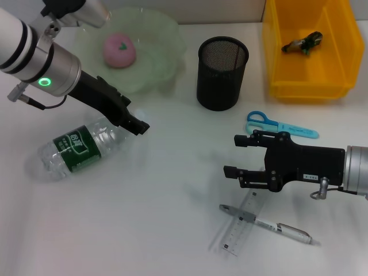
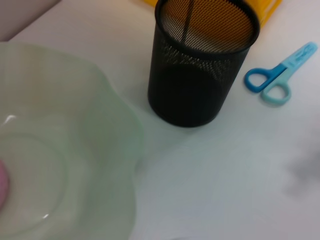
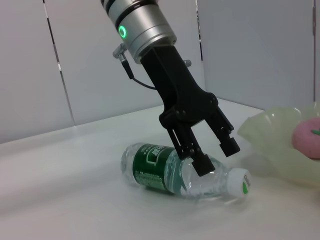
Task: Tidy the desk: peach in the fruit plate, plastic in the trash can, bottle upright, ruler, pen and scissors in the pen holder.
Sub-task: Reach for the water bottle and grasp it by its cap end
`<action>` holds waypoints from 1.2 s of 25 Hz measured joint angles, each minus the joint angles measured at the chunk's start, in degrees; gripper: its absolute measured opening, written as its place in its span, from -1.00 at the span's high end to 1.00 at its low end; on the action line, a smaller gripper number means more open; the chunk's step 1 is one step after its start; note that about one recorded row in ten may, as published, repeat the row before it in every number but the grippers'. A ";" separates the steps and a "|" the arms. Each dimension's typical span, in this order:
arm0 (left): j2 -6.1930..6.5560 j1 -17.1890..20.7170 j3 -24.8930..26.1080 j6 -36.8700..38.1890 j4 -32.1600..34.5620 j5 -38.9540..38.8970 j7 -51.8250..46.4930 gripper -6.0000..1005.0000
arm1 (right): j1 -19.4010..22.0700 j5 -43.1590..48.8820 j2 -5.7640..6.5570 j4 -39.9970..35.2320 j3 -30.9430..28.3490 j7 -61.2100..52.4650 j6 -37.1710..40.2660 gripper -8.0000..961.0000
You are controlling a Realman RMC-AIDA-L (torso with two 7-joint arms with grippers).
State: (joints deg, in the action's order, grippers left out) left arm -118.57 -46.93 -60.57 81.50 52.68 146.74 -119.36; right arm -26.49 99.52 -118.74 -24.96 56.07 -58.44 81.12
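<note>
While lying flat, clear ribbed plastic bottle [image 1: 77, 147] beneath open left end effector [image 3: 212, 152]. Right end effector [image 1: 233, 155] open above flat transparent ruler [image 1: 240, 224].

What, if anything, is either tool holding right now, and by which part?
Nothing is held. The left tool is open, hovering above the lying bottle near its shoulder without closing. The right tool is open and empty.

green bottle label [image 1: 75, 147], white characters unreadable, ruler [image 1: 240, 225] marks illegible
</note>
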 joint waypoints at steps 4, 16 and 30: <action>-0.09 -1.20 -0.36 -0.20 -0.30 1.91 -1.04 -0.58 | 0.06 0.00 -0.09 0.00 0.00 -0.01 -0.01 -0.55; -0.12 -2.42 -1.28 -2.86 -2.69 3.44 -2.02 -0.58 | 0.63 0.02 -0.17 0.00 0.00 0.59 0.00 -0.55; -0.09 -3.25 -4.15 -8.20 -8.11 3.46 -1.42 -0.57 | 0.66 0.06 -0.17 0.09 0.00 0.61 0.00 -0.55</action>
State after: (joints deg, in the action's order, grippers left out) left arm -118.66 -50.18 -64.72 73.31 44.56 150.20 -120.78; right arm -25.84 99.58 -118.92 -24.87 56.07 -57.83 81.12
